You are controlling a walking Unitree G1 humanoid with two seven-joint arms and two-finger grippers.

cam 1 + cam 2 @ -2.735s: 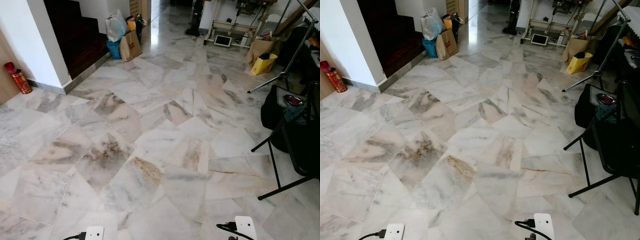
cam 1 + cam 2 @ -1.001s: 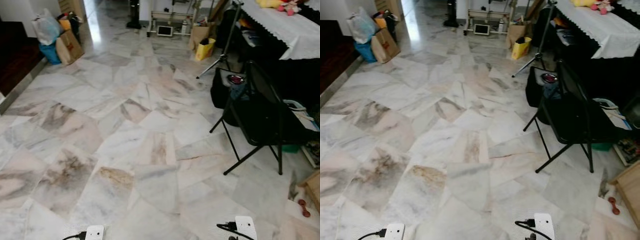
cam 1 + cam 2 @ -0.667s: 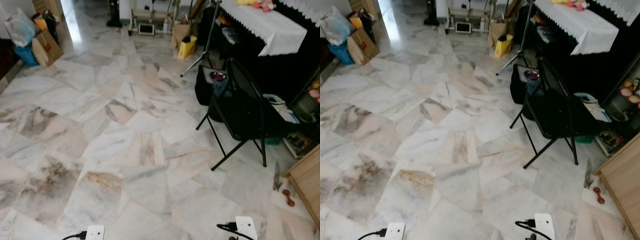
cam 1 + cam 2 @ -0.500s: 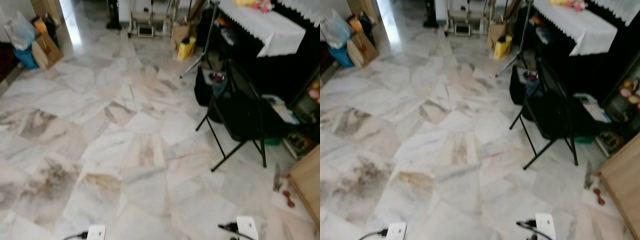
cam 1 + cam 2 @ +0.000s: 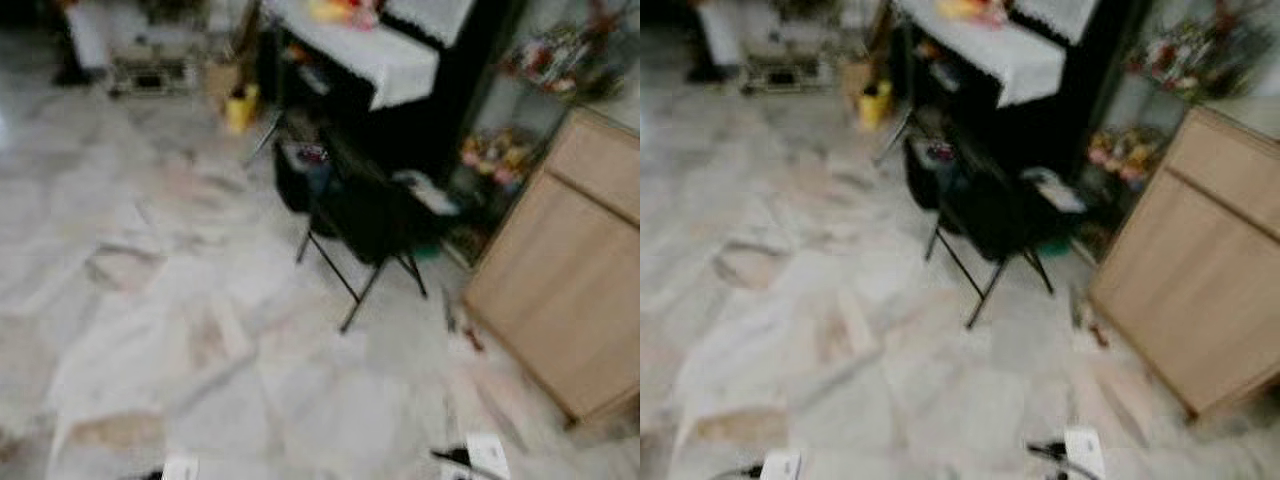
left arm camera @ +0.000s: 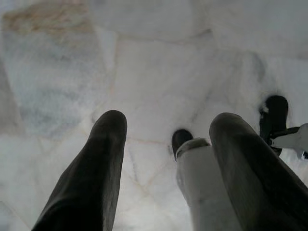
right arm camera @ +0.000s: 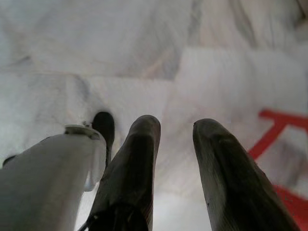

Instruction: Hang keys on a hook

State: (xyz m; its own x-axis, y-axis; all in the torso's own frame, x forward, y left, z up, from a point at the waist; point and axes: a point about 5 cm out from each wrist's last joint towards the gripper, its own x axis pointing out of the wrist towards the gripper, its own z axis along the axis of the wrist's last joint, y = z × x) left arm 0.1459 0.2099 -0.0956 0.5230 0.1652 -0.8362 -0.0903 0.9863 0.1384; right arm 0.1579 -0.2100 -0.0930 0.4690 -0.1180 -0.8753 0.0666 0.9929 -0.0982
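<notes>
The right gripper [image 7: 175, 139] hangs over the pale marble floor [image 7: 144, 53], its two black fingers [image 7: 132, 163] a little apart with nothing between them. Beside them is a white leg [image 7: 45, 178] ending in a dark foot [image 7: 103, 126]. Part of a red frame shows at one edge.

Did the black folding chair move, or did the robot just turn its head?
No. The black folding chair stands beside the same white-clothed table and black bag as before; the whole blurred picture shifted, so the camera turned right.
</notes>
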